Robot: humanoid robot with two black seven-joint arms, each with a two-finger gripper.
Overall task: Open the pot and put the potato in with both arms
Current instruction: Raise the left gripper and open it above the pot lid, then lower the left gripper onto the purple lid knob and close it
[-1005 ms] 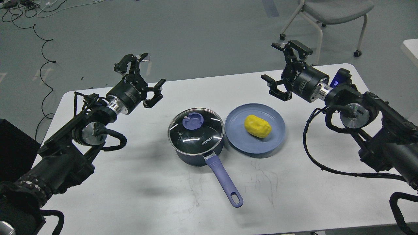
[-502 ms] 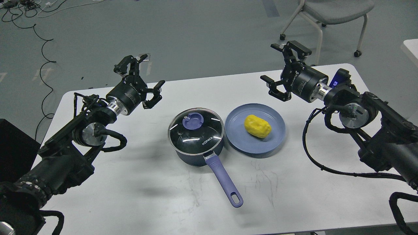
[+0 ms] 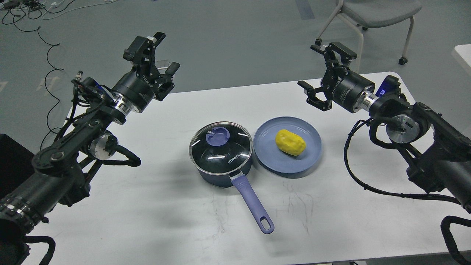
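The dark blue pot (image 3: 220, 173) stands mid-table with its glass lid (image 3: 220, 147) on and its purple knob (image 3: 217, 136) on top. Its long purple handle (image 3: 254, 204) points toward the front edge. The yellow potato (image 3: 290, 142) lies on a round blue plate (image 3: 268, 162) right of the pot. My left gripper (image 3: 158, 59) is open and empty, raised above the table's far left, well apart from the pot. My right gripper (image 3: 319, 70) is open and empty, above the far right, behind the plate.
The white table (image 3: 165, 221) has rounded corners, with its far edge just behind both grippers. A grey wheeled chair (image 3: 371, 14) stands on the floor beyond the right gripper. Cables (image 3: 48, 44) lie on the floor at the far left.
My left gripper has risen and swung up and left, away from the pot. My right gripper has barely moved. The pot, lid and potato have not moved.
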